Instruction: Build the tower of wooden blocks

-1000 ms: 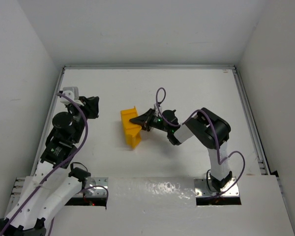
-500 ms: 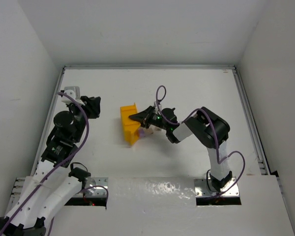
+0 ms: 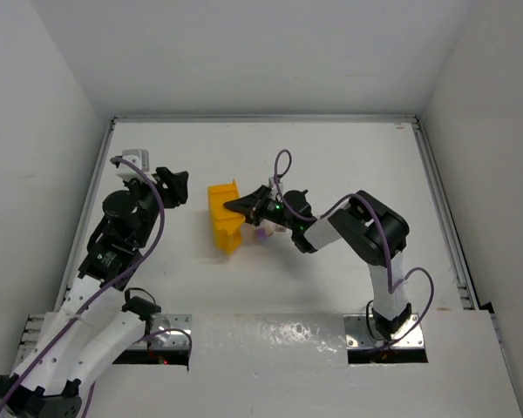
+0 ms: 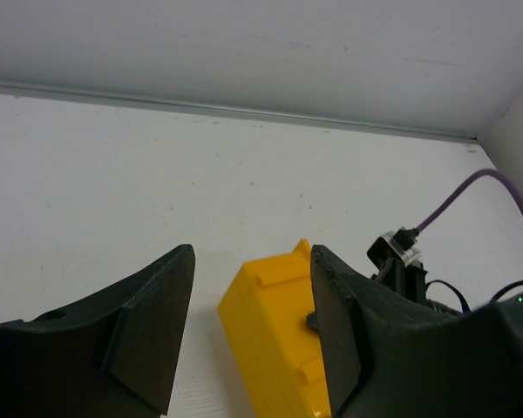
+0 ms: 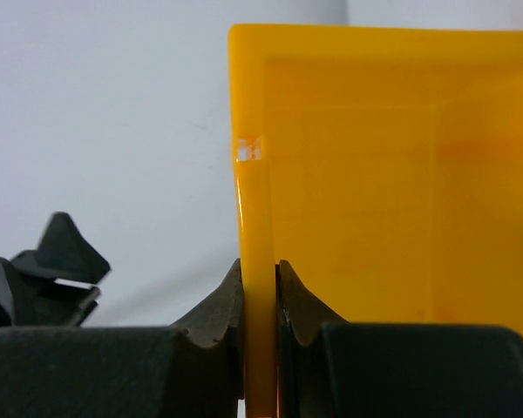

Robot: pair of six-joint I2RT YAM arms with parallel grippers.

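A few small blocks show under the right wrist; the wood block tower is hidden or out of view. A yellow plastic bin point(image 3: 224, 223) is held tilted above the white table, left of centre. My right gripper point(image 3: 237, 209) is shut on the bin's thin side wall point(image 5: 254, 174); its jaws pinch the wall from both sides point(image 5: 260, 272). The part of the bin's inside point(image 5: 375, 174) that shows holds nothing. My left gripper point(image 3: 178, 186) hangs open just left of the bin, apart from it. In the left wrist view the bin point(image 4: 275, 340) lies beyond the open fingers point(image 4: 250, 254).
A small pale purplish block point(image 3: 261, 232) lies on the table under the right wrist. White walls and a metal rail point(image 3: 261, 118) border the table. Purple cables point(image 3: 283, 170) loop off both arms.
My left gripper has opened wide and shifted a little right toward the bin. The right gripper has carried the bin slightly left and back. The pale block came into view beneath it.
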